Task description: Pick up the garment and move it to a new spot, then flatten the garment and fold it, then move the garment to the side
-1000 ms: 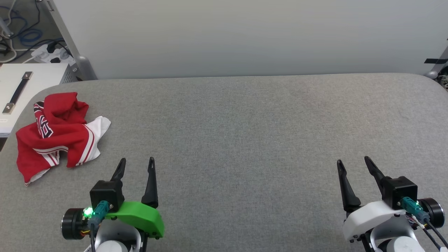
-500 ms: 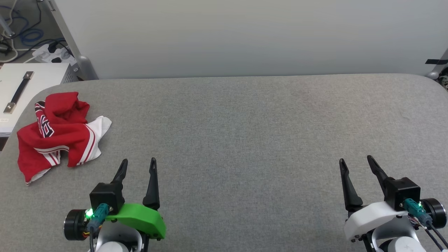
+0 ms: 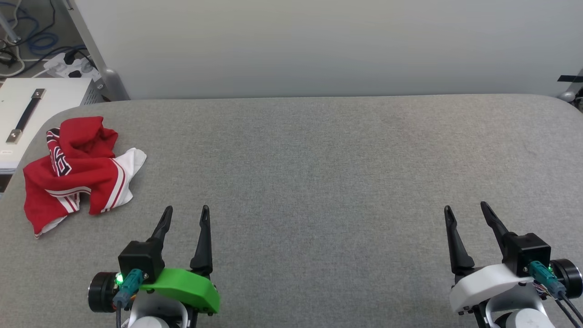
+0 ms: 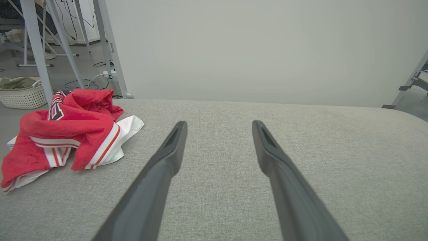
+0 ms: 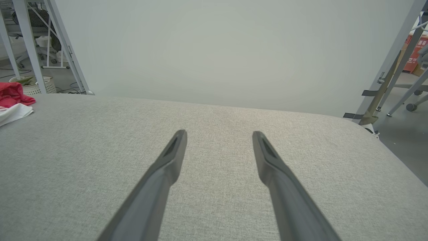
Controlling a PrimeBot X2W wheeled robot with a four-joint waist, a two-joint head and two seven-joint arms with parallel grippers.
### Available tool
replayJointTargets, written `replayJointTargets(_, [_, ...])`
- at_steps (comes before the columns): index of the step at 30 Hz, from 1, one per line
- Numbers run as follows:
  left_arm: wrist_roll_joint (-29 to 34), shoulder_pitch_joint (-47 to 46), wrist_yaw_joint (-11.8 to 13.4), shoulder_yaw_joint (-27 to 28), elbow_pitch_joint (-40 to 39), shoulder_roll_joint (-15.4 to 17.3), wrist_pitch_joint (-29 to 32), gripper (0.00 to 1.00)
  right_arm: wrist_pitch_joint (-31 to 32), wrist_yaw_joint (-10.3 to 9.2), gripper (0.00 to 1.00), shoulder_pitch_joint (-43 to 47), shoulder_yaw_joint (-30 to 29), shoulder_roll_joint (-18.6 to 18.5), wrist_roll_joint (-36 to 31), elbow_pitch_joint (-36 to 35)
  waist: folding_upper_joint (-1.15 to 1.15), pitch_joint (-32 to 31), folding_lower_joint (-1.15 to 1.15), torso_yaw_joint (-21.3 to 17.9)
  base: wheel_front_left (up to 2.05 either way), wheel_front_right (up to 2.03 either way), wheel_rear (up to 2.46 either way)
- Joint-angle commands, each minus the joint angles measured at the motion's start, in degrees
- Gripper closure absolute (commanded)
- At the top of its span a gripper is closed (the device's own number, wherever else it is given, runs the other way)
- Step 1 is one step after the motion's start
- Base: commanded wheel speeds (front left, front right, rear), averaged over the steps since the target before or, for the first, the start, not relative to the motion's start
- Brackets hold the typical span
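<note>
- The garment lies in a crumpled heap ahead of my left gripper and off to its left, close to the left edge of the grey padded table. The red body is bunched up on itself. A fold shows a scrap of black-and-white lettering, and a white sleeve with striped trim pokes out on the side nearest my fingers.
- My left gripper is spread wide with nothing between its fingers. It points forward over the table, and the white sleeve is near its left fingertip but apart from it. The fingertips do not touch the fabric of the table.
- Between my two grippers runs a broad stretch of table. I judge this to be the natural new spot, with room to spread the shirt out flat.
- My right gripper is also spread wide and holds nothing. The garment is well apart from it, far off to its left, and in my right wrist view only a red and white corner shows at the left edge.
- As I judge it, no part of the task is done: the garment is not yet picked up, moved, flattened, folded or set aside. Every step is left.
- My left gripper is the nearer one, so I expect the first reach falls to it.
</note>
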Motion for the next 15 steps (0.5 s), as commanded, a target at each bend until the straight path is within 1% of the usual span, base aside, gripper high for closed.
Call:
replayJointTargets(1, [-0.3, 1.01, -0.34, -0.15, -0.12, -0.16, -0.57, 0.0, -0.65, -0.03, 0.0, 0.45, -0.06, 0.08, 0.53, 0.2, 0.0, 0.06, 0.0, 0.08, 0.0, 0.0, 0.0])
replayJointTargets(8, [-0.93, 1.0, -0.41, -0.46, 0.64, -0.18, -1.38, 0.0, -1.45, -0.03, 0.0, 0.53, 0.92, 0.08, 1.33, 0.24, 0.0, 0.16, 0.0, 1.27, 0.0, 0.0, 0.0])
replayJointTargets(15, [-1.5, 0.86, -0.33, -0.51, 1.96, -0.2, -2.33, 0.0, -2.39, -0.04, 0.0, 1.15, 2.41, 0.09, 1.67, 0.79, 0.0, 0.29, 0.0, 6.04, 0.0, 0.0, 0.0])
